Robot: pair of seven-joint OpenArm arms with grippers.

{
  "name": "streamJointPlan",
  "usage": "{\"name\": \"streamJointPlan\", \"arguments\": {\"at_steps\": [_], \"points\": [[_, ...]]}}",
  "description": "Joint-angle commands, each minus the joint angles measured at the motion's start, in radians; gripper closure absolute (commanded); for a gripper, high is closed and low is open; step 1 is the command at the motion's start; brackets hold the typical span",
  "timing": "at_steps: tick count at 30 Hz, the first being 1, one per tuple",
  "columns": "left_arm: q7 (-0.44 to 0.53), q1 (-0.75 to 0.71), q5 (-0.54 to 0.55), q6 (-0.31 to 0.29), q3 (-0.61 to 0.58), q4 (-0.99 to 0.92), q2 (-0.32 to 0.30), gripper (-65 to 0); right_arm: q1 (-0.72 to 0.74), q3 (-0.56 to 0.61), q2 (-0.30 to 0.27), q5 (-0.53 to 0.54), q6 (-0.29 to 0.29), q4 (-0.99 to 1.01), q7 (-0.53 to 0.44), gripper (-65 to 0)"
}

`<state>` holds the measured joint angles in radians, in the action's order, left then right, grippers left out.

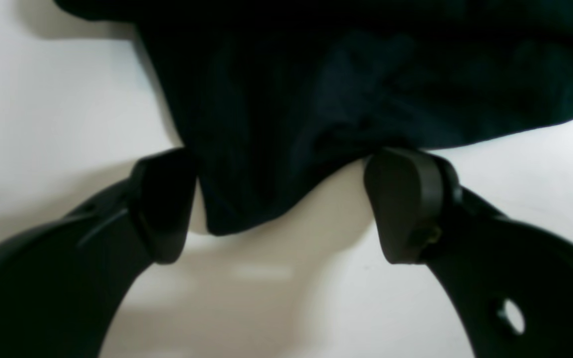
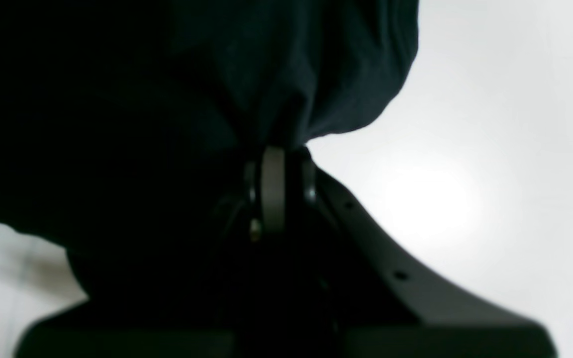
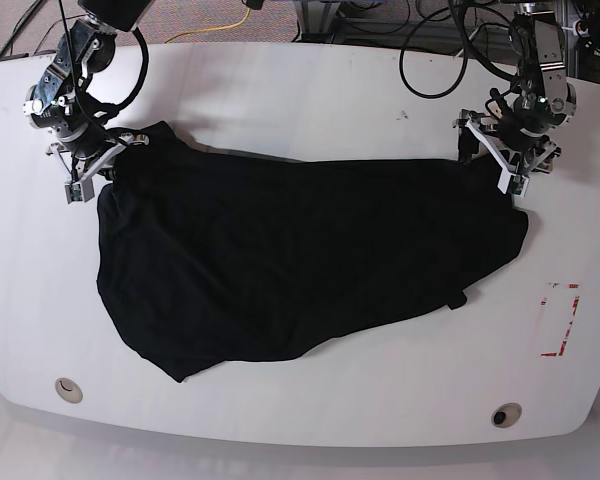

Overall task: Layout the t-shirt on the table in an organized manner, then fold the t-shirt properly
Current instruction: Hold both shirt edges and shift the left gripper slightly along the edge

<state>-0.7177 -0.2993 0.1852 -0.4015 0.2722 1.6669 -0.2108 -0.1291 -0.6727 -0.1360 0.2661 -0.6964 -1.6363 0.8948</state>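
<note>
1. The t-shirt (image 3: 300, 260) lay spread and wrinkled across the white table (image 3: 310, 100), spanning most of its width.
2. The right gripper (image 2: 274, 149) had its fingers pressed together, pinching a bunched edge of the shirt.
3. The left gripper (image 1: 281, 204) stood with fingers spread, a corner of the cloth between them, ungripped.

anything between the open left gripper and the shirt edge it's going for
Nothing visible. In the left wrist view the left gripper is open, its jaws straddling a corner of the t-shirt lying on the table, with only the cloth and bare tabletop between them.
</note>
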Motion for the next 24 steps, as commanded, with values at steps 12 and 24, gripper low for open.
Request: {"name": "streamJointPlan", "arguments": {"at_steps": [12, 24], "points": [[-0.016, 0.005, -0.011, -0.006, -0.040, -0.012, -0.009, -21.9, 0.009, -0.003, -0.014, 0.009, -0.002, -0.018, -0.018, -1.3], [-0.013, 0.032, -0.013, -0.001, -0.037, -0.012, -0.011, 0.0, 0.009, -0.003, -0.014, 0.009, -0.002, -0.018, -0.018, -1.4]]}}
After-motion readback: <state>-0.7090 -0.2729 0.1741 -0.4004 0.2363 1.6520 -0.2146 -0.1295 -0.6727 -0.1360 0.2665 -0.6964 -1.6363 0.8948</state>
